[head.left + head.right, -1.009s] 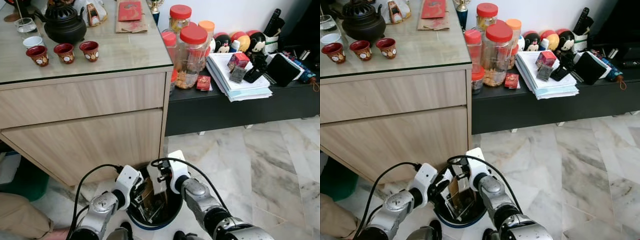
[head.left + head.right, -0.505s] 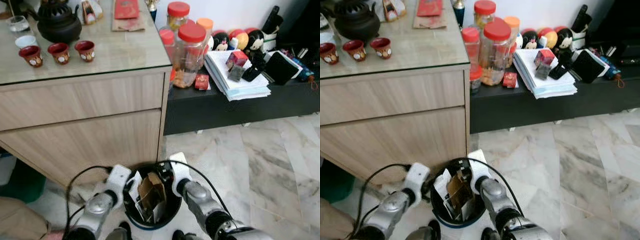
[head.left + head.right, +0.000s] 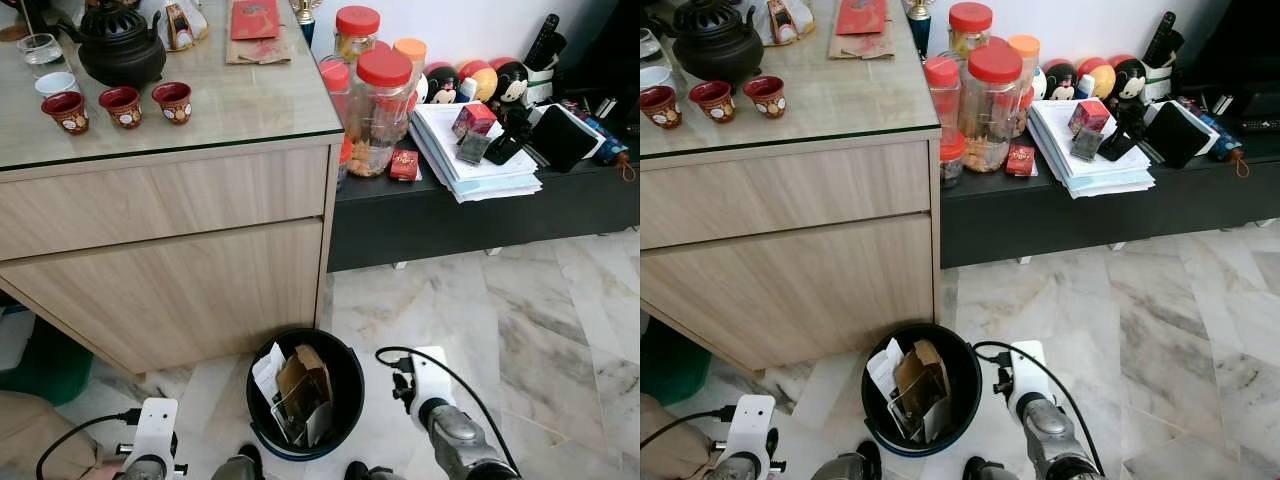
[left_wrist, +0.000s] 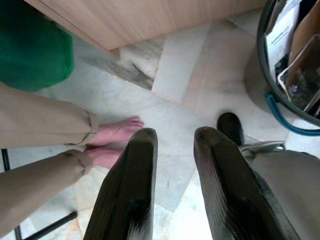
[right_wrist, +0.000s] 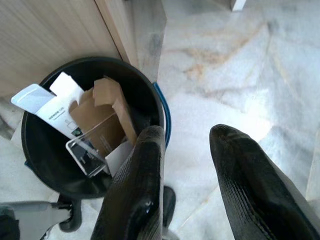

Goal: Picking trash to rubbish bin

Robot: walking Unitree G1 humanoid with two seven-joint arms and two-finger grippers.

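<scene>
A black rubbish bin (image 3: 322,334) with a blue handle stands on the marble floor in front of the wooden cabinet. In it lie brown cardboard (image 3: 302,376), a white box (image 3: 266,364) and clear plastic packaging (image 3: 300,412). My left gripper (image 4: 172,137) is open and holds nothing; it hangs low to the bin's left, over the floor. My right gripper (image 5: 185,135) is also open with nothing in it, just to the right of the bin and above its rim (image 5: 161,107). The right wrist (image 3: 431,382) sits beside the bin.
The cabinet (image 3: 170,260) rises right behind the bin, with a tea set (image 3: 120,60) on its top. A low black shelf (image 3: 480,215) carries jars and papers. A person's bare feet (image 4: 112,135) and tan trouser legs are by my left gripper. Open marble floor (image 3: 520,330) lies to the right.
Both grippers have pulled back out of the bin and moved apart, left to the left and right to the right. The trash stays in the bin.
</scene>
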